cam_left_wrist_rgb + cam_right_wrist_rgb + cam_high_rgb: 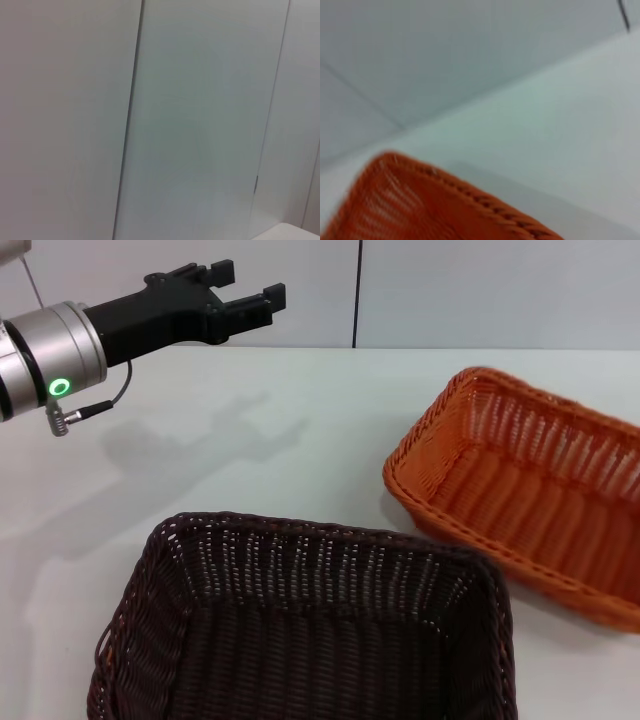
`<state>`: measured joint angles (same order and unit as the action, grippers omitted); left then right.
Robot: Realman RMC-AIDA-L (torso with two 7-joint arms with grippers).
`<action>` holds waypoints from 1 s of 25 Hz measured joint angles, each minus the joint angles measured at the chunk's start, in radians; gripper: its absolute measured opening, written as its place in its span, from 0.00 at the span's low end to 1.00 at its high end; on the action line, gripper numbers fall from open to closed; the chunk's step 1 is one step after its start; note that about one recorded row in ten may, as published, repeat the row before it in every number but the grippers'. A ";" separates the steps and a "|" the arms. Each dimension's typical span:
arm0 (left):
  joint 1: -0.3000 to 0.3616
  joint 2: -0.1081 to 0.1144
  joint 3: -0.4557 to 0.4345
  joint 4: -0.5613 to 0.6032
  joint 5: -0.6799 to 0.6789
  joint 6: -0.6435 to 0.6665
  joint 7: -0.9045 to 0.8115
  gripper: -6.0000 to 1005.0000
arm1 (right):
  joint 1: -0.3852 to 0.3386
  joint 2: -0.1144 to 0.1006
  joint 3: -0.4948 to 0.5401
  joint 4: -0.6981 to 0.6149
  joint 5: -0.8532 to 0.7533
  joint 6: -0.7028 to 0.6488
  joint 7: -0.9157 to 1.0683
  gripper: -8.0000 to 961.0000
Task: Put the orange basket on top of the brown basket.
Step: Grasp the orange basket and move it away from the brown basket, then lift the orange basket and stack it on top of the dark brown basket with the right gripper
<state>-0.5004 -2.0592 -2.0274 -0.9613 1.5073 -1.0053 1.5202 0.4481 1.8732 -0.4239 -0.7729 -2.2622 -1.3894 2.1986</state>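
The orange basket (520, 480) is at the right of the white table, and its right end runs out of the head view. Its braided rim (470, 197) fills the near part of the right wrist view. The brown basket (310, 630) stands empty at the front centre, apart from the orange one. My left gripper (250, 282) is open and empty, held in the air over the table's far left, well away from both baskets. The right gripper shows in no view.
The white table (250, 450) lies between the baskets and the left arm. A pale panelled wall (150, 120) stands behind the table. The left arm's silver wrist (50, 350) with a green light reaches in from the left edge.
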 joint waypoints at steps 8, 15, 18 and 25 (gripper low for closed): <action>0.009 0.001 -0.005 0.006 -0.034 0.002 0.024 0.83 | -0.084 0.039 0.066 0.006 0.364 0.019 -0.148 0.22; 0.003 -0.001 -0.018 0.028 -0.039 0.009 0.037 0.83 | -0.059 0.075 0.059 0.055 0.592 -0.075 -0.263 0.22; 0.003 -0.002 -0.026 0.033 -0.044 0.010 0.045 0.83 | -0.018 0.077 0.057 0.073 0.619 -0.163 -0.267 0.23; 0.009 0.001 -0.038 0.058 -0.088 0.011 0.077 0.83 | 0.056 0.086 -0.056 0.087 0.618 -0.329 -0.254 0.23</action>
<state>-0.4911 -2.0585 -2.0656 -0.9028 1.4197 -0.9940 1.5975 0.5037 1.9588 -0.4797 -0.6856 -1.6440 -1.7182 1.9449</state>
